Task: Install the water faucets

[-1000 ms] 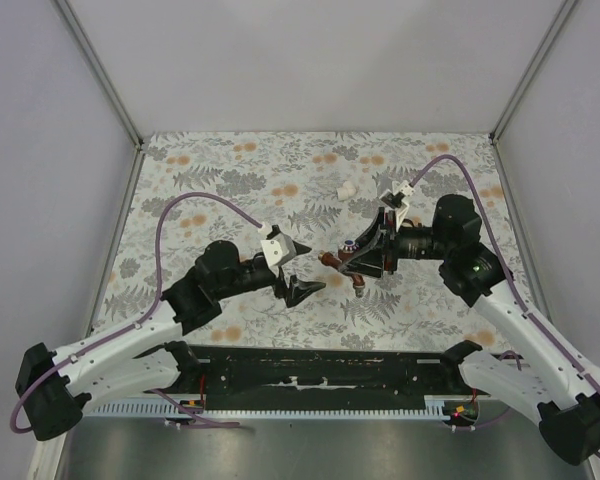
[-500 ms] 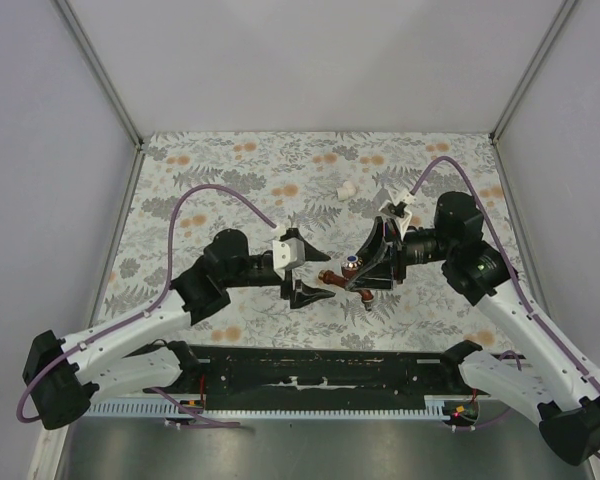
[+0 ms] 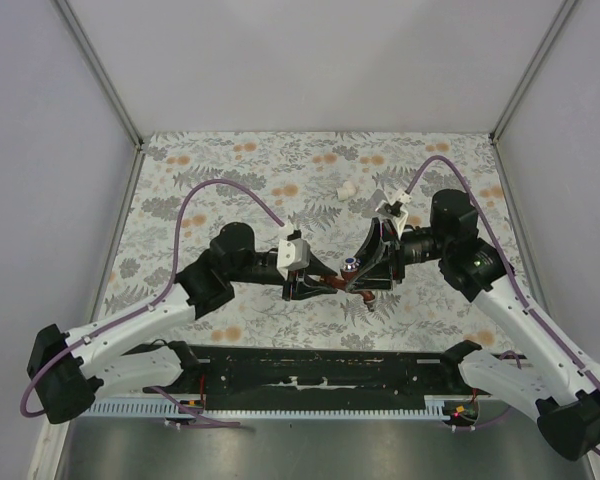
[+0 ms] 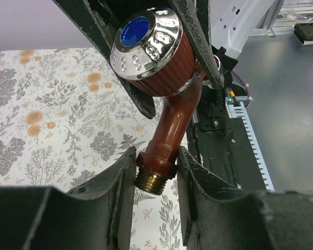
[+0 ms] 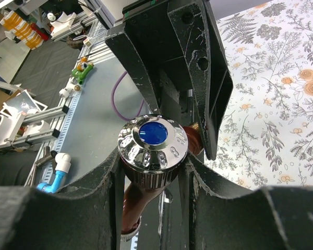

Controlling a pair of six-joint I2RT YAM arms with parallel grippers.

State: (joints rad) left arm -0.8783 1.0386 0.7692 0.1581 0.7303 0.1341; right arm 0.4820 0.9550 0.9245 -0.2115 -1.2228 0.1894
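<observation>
The water faucet [image 3: 351,278], dark red-brown with a chrome knob and blue cap, hangs above the floral table between both arms. My right gripper [image 3: 361,271] is shut on the knob [image 5: 153,139], one finger on each side. From the left, my left gripper [image 3: 323,285] has its jaws pressed against the faucet's hexagonal collar [image 4: 156,162], just above the brass threaded end [image 4: 150,182]. In the right wrist view the spout with its silvery tip [image 5: 129,229] points downward. A small white pipe fitting [image 3: 346,189] lies on the table farther back.
The floral table cover [image 3: 230,180] is bounded by grey walls with metal corner posts [image 3: 100,75]. A black rail [image 3: 320,370] runs along the near edge between the arm bases. Purple cables [image 3: 205,190] arc over each arm.
My left gripper moved right to the faucet and closed its wide-open jaws onto the collar. The right gripper shifted slightly toward the near edge, still holding the knob.
</observation>
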